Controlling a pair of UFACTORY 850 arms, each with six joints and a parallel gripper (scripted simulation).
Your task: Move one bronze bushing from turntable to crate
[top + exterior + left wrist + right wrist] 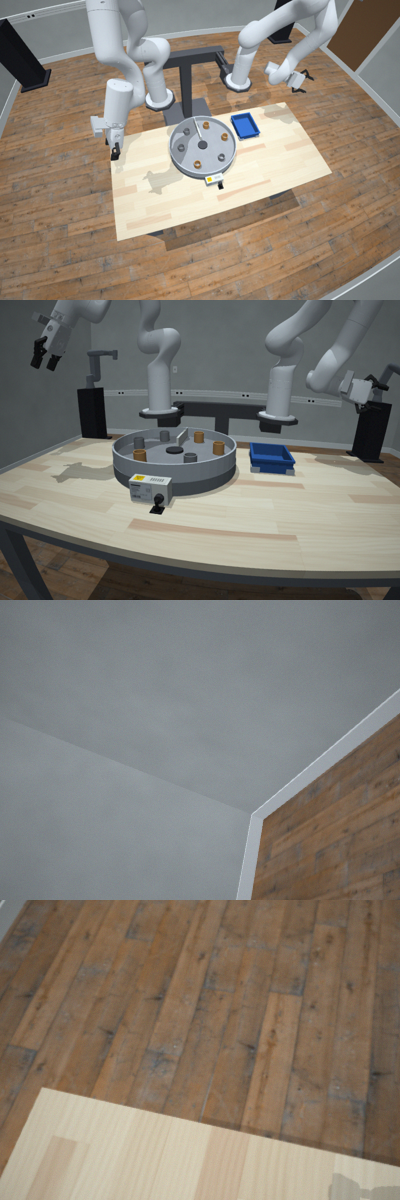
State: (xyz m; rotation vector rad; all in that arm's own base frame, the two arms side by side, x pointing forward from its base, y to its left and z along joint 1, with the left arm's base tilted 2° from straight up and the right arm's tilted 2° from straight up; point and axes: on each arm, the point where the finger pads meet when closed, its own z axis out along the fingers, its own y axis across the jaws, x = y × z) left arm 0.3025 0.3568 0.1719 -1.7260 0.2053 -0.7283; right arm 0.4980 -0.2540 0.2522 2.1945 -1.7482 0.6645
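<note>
Exterior and top views both show the left gripper (308, 85) (383, 398) spread wide and holding nothing, off beyond the table (161, 206) (206, 513). Over at the opposite end, the right gripper (113, 153) (43, 366) is likewise released, up in the air. Between them, three bronze bushings (224, 136) (218, 448) stand upright with three gray ones (221, 157) (190, 458) on the turntable (206, 164) (174, 472). Just beside it, the blue crate (244, 125) (272, 465) sits level and bare inside, within its corner guides (241, 138) (255, 469).

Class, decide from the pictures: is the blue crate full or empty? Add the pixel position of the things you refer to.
Empty: the top view looks straight onto the bare floor of the blue crate (245, 125) (273, 464).
</note>
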